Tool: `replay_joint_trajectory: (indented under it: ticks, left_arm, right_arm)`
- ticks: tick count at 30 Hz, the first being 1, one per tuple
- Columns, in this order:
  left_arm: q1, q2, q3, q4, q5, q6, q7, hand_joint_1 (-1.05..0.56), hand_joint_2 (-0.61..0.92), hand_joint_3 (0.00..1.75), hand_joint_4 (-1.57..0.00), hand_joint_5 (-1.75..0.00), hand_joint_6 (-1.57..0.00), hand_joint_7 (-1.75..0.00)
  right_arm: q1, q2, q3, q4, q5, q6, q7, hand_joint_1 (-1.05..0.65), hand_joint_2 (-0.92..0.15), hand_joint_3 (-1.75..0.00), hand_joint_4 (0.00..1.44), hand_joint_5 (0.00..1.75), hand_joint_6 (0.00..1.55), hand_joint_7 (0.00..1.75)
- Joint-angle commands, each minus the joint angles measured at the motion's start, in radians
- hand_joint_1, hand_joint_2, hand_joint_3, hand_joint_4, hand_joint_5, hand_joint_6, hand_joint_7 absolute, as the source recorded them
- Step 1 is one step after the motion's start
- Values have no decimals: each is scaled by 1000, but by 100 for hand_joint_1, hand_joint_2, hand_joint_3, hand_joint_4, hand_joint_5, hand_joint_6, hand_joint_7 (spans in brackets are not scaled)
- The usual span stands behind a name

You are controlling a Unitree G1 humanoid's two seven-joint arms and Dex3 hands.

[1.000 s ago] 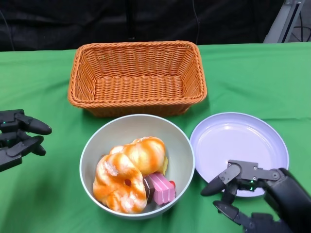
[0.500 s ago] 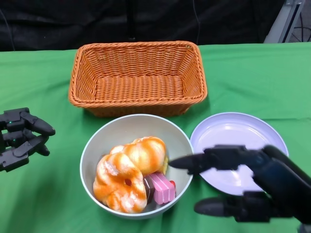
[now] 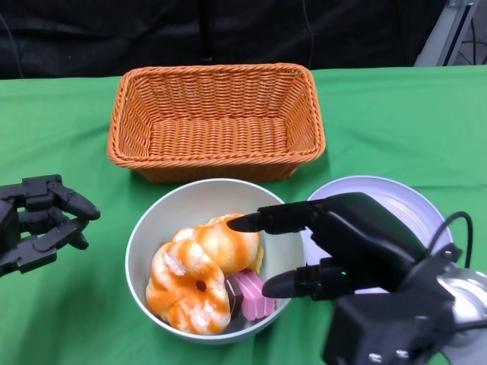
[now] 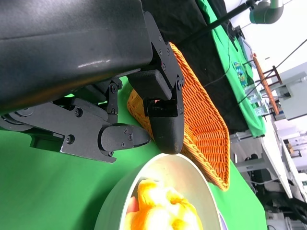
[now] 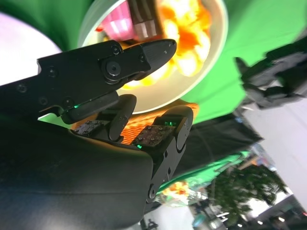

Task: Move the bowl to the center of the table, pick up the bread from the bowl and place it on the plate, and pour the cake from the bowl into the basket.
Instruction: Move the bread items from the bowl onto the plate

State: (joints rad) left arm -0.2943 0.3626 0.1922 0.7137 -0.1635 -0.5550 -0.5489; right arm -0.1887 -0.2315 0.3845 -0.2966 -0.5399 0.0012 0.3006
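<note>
- The right hand [image 3: 304, 251] reaches over the bowl's rim from the 3 o'clock side, fingers spread and holding nothing; one fingertip hangs just above the bread [image 3: 205, 266], a second lies lower, near the cake [image 3: 253, 294]. The spread looks set to close around the bread, so I judge the picking step is about to begin.
- The left hand [image 3: 42, 224] hovers off the counter [image 3: 396, 122] at the bowl's 9 o'clock, apart from it, fingers closed and empty — probably waiting to steady or tip the bowl.
- The bowl [image 3: 160, 220] sits near the middle of the green counter, so the centring step seems done. The glazed bread fills its left and centre; the pink cake lies at about 5 o'clock inside, touching the bread.
- The plate [image 3: 396, 198] lies just beside the bowl at 3 o'clock, partly hidden by the right hand, handy for setting the bread down.
- The basket [image 3: 215, 122] stands at the bowl's 12 o'clock, just beyond it, nothing inside, well placed for pouring the cake.
</note>
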Motion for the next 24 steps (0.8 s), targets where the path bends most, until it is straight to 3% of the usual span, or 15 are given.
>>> replay_joint_trajectory:
  ticks: [1,4,11,24]
  left_arm:
    - [5,8,-1,3,5,-6,11,-8,89,42,-75,-132,-85,-98]
    - [0,10,-2,18,3,-12,4,-8,89,43,-74,-133,-84,-99]
    - [-11,11,-8,46,3,-28,-8,-8,89,44,-74,-135,-82,-102]
    - [-15,18,-15,69,5,-53,-12,-9,88,45,-75,-136,-80,-107]
  right_arm:
    - [-51,18,39,112,-69,-24,-67,-73,-92,-3,74,22,61,0]
    - [-85,29,73,184,-137,-34,-114,-77,-92,-8,62,15,56,0]
    - [-148,70,122,316,-241,-36,-214,-81,-92,-10,53,8,47,0]
    - [-230,99,194,493,-374,-55,-364,-81,-92,-9,54,6,44,1]
